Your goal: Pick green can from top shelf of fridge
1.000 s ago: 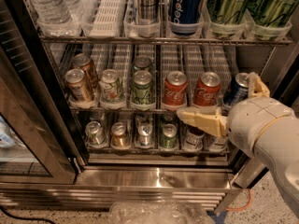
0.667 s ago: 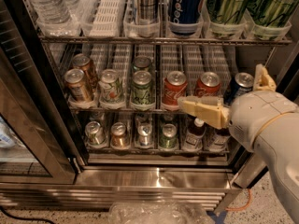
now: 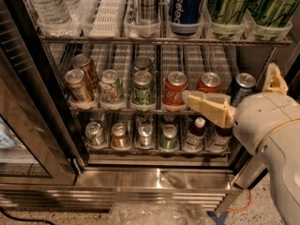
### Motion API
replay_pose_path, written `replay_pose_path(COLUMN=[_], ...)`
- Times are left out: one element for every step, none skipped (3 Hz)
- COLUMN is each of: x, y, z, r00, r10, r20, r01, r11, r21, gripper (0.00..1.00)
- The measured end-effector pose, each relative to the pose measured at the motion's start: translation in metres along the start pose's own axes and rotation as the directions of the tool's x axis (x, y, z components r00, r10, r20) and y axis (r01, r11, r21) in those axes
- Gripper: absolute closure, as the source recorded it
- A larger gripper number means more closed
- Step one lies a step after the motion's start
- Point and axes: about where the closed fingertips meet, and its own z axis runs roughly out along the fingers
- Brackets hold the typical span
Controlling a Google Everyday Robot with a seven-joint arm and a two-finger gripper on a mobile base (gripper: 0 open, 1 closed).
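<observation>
Two shiny yellow-green cans with dark streaks stand at the right end of the top shelf [image 3: 159, 40], one green can [image 3: 228, 3] left of the other [image 3: 274, 6], each in a clear front cup. My gripper [image 3: 229, 82] is at the right, in front of the middle rack and below the top shelf. It is open and empty: one cream finger [image 3: 204, 104] points left in front of the red cans, the other [image 3: 274, 78] points up. The green cans are above it and apart from it. The fridge door [image 3: 28, 125] stands open at the left.
On the top shelf are also a blue Pepsi can [image 3: 186, 3], a silver can [image 3: 147, 1], an empty white lane [image 3: 107, 8] and a water bottle [image 3: 47, 3]. The middle rack holds short cans, the bottom rack cans and small bottles. Crumpled plastic [image 3: 159, 213] lies on the floor by the steel base grille [image 3: 117, 191].
My gripper has risen a little in front of the middle rack, towards the top shelf. The cans have not moved.
</observation>
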Motion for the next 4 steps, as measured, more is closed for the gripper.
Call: replay_pose_path(x=[0.0,-0.001,-0.005,-0.007], y=[0.0,-0.006,-0.026,-0.041], z=[0.0,0.002,0.002,0.0], r00=[1.0,1.0,0.998,0.994], r10=[0.0,0.012,0.064,0.108], r20=[0.0,-0.011,-0.016,-0.012], r01=[0.0,-0.012,-0.063,-0.105], r11=[1.0,0.9997,0.995,0.9872], r21=[0.0,0.02,0.078,0.119], gripper=[0.0,0.0,0.0,0.0])
